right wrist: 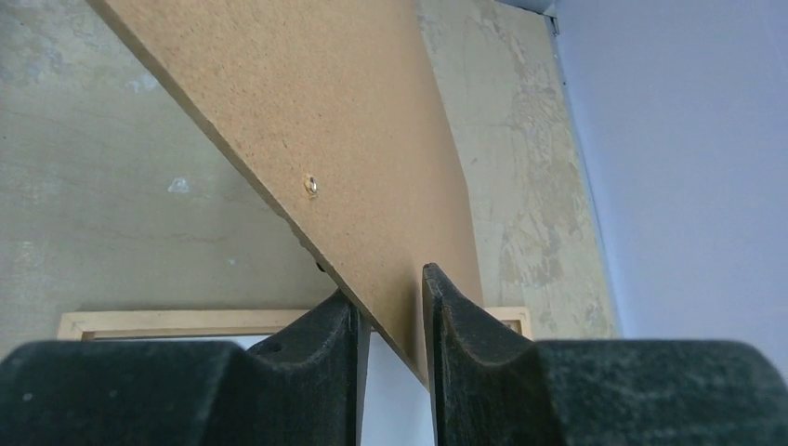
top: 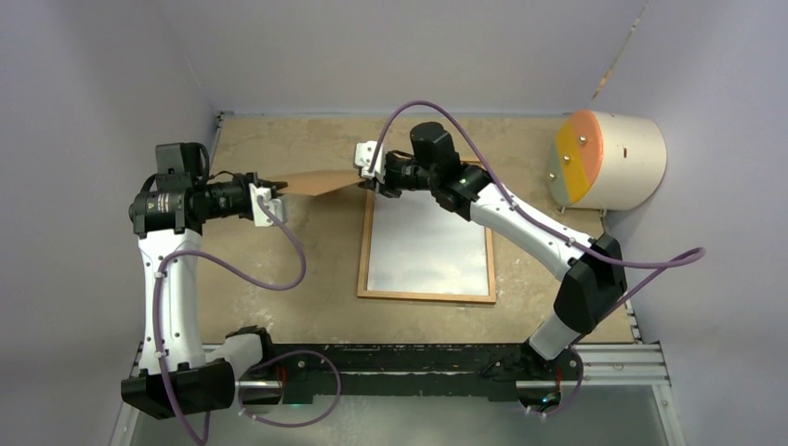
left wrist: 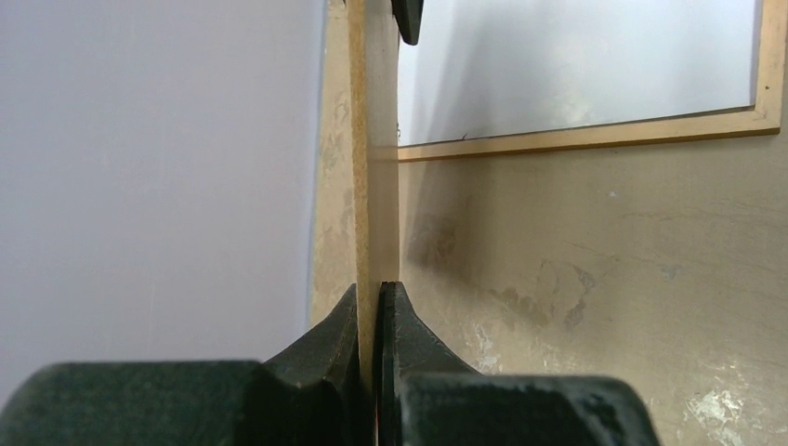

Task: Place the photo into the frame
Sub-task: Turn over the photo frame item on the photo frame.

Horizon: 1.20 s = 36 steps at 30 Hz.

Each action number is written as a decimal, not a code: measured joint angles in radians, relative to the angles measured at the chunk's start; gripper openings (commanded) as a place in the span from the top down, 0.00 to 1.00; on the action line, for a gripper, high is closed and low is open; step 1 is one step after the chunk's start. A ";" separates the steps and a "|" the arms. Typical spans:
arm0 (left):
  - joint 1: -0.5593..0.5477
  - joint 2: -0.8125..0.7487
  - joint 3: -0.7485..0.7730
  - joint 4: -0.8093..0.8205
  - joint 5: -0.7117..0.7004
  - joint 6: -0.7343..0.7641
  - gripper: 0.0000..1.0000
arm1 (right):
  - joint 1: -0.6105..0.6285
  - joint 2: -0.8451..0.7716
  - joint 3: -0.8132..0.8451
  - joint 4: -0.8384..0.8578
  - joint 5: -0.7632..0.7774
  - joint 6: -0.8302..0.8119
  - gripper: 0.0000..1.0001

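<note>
Nearest to the arm bases, the frame (top: 426,297) lies flat on the table (top: 279,307). A pale white sheet (top: 427,246) fills its opening. I think this is the photo lying face down, so this part of the task looks done. No printed picture shows, however, so I cannot be sure.

Beyond the far left corner of the frame, the brown board (top: 321,182) is raised off the table, between both grippers. The left gripper (left wrist: 376,302) has its jaws pressed together on one edge of the board. The right gripper (right wrist: 390,311) has its jaws on both sides of the opposite edge with a small gap. Whether they really pinch it, I cannot tell.

In my judgement, what is left is to lay the board over the sheet and close the frame.

In the far right corner stands a beige drum (top: 618,158) with an orange and yellow face. I can read no brand, label or writing anywhere.
</note>
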 measured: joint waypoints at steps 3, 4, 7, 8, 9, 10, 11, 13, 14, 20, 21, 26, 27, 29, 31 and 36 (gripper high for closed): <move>0.000 0.004 0.000 0.008 -0.001 0.000 1.00 | 0.000 0.010 0.000 0.012 0.000 0.000 0.66; 0.000 0.006 0.001 0.010 -0.002 0.000 1.00 | 0.000 0.013 0.000 0.014 0.000 0.000 0.66; 0.000 0.012 0.001 0.010 -0.002 0.000 1.00 | 0.000 0.021 0.000 0.023 -0.001 -0.001 0.66; 0.000 0.013 0.001 0.010 -0.002 0.000 1.00 | 0.000 0.023 0.000 0.024 -0.002 -0.001 0.66; 0.000 0.013 0.001 0.010 -0.002 0.000 1.00 | 0.000 0.024 -0.001 0.026 -0.002 -0.001 0.66; 0.000 0.013 0.001 0.010 -0.002 0.000 1.00 | 0.000 0.026 0.000 0.027 -0.003 -0.001 0.67; 0.000 0.013 0.001 0.010 -0.002 0.000 1.00 | 0.000 0.026 0.000 0.027 -0.003 -0.001 0.72; 0.000 0.013 0.001 0.010 0.000 0.000 1.00 | 0.000 0.027 0.000 0.027 -0.005 -0.001 0.82; 0.000 0.013 0.001 0.010 -0.001 0.000 1.00 | 0.000 0.028 0.000 0.027 -0.006 -0.001 0.89; 0.002 0.006 -0.005 0.119 -0.001 -0.063 0.20 | 0.007 0.041 0.000 0.040 -0.023 -0.058 1.00; 0.002 -0.003 -0.014 0.165 0.000 -0.107 0.18 | 0.008 0.041 0.000 0.051 -0.021 -0.051 1.00; 0.000 -0.105 -0.167 0.606 -0.057 -0.498 0.13 | 0.004 0.041 -0.010 0.116 -0.019 0.048 1.00; 0.000 -0.112 -0.182 0.673 -0.073 -0.558 0.13 | 0.004 0.041 -0.012 0.130 -0.019 0.075 1.00; 0.000 -0.111 -0.191 0.818 -0.121 -0.700 0.12 | 0.002 0.041 -0.014 0.155 -0.019 0.128 1.00; 0.000 -0.093 -0.181 0.935 -0.171 -0.822 0.11 | 0.000 0.041 -0.016 0.181 -0.019 0.193 1.00; 0.000 -0.025 -0.106 1.054 -0.291 -1.034 0.09 | -0.003 0.041 -0.016 0.237 0.003 0.382 1.00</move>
